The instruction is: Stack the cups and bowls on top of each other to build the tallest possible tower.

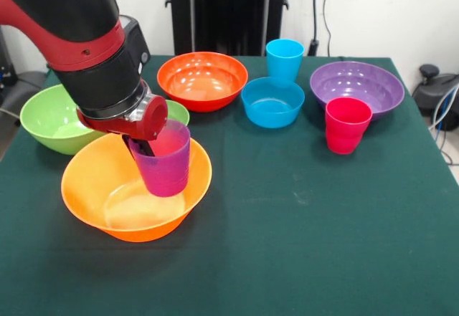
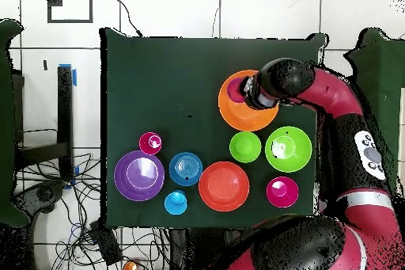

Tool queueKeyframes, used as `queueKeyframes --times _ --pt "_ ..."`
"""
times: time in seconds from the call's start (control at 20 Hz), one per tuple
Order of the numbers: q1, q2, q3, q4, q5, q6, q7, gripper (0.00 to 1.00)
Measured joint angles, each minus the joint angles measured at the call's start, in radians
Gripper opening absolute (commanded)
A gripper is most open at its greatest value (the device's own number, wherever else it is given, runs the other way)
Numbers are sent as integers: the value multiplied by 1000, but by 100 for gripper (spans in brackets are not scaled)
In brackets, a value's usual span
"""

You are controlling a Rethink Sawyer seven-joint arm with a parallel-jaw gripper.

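The gripper (image 1: 147, 147) has its fingers closed on the rim of the purple-magenta cup (image 1: 166, 161), holding it upright over the hollow of the large orange bowl (image 1: 107, 187), evidently to seat it there as the tower's next tier. The other bowls and cups wait apart on the green counter (image 1: 323, 223).

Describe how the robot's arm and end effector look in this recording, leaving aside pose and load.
The arm is built of bulky rounded segments, red shells alternating with black ones, ending in a black cylindrical wrist with a silver ring and a red collar. The end effector below it has dark, slim fingers. From overhead, a white patch with dark marks sits on one red link. No loose cables show on the arm.
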State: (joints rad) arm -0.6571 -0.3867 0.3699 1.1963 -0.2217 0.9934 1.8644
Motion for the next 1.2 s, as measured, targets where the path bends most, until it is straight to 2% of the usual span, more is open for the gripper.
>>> queueKeyframes --times 0.45,0.95,1.2 --pt "-19 7 -8 0 -10 0 0 0" --pt "-55 15 -16 0 -59 -1 0 0" --pt "-71 21 -16 0 -66 -29 0 0"
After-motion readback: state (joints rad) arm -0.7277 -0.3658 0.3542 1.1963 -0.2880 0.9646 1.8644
